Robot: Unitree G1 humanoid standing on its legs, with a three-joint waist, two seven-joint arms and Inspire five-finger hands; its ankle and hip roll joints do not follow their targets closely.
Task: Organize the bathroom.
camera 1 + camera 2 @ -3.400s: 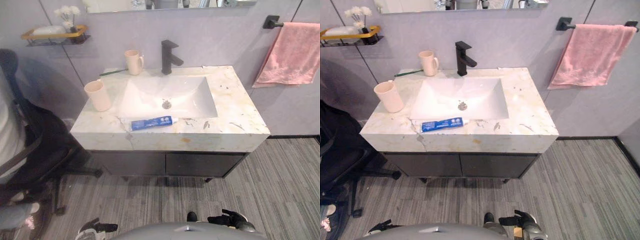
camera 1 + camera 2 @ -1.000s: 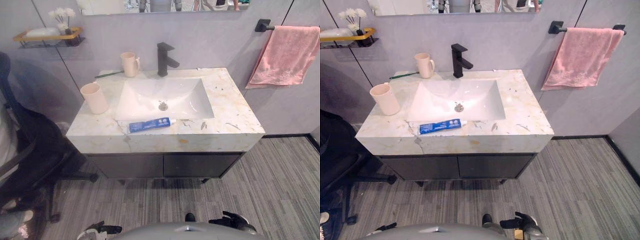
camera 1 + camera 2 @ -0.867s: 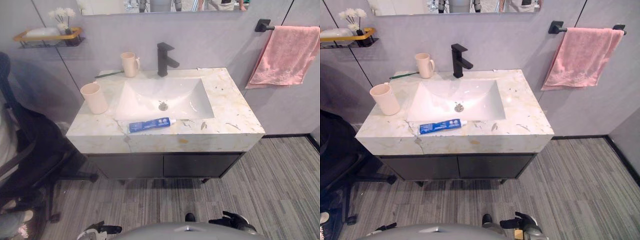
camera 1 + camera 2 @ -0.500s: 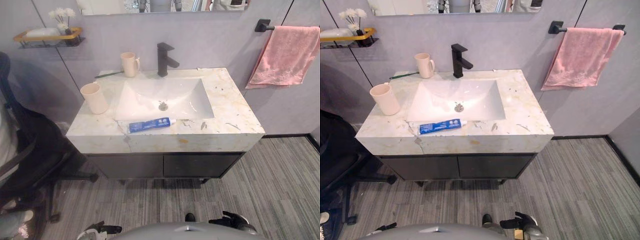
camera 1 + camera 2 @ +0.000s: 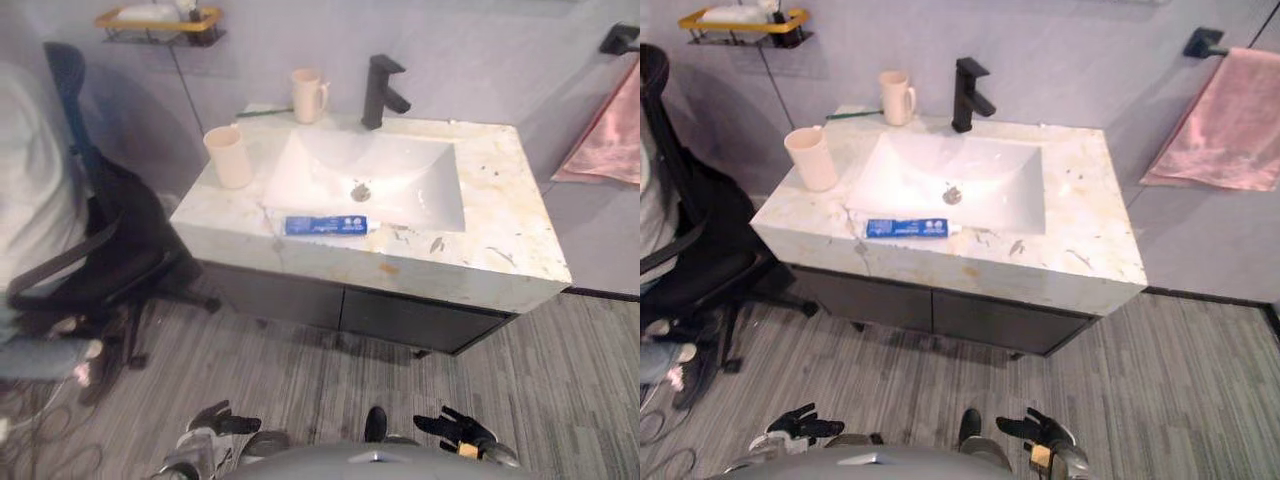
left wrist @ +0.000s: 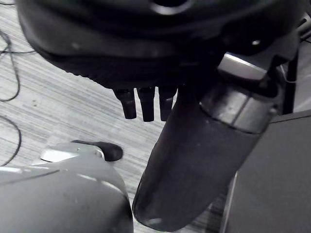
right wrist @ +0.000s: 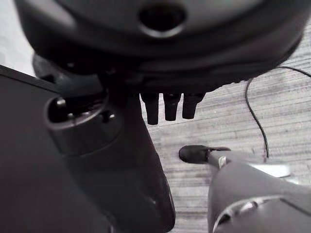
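Toothpaste tube lies on the vanity counter, well apart from both low, relaxed-fingered hands.

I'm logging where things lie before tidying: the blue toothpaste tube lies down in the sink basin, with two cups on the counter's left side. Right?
Not quite: the toothpaste tube lies on the counter at the front edge of the basin, not in it, as the right eye view shows. The two cups do stand at the left.

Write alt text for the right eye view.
A marble vanity with a white sink holds a blue toothpaste tube at its front edge, two beige cups and a black faucet. A pink towel hangs on the right.
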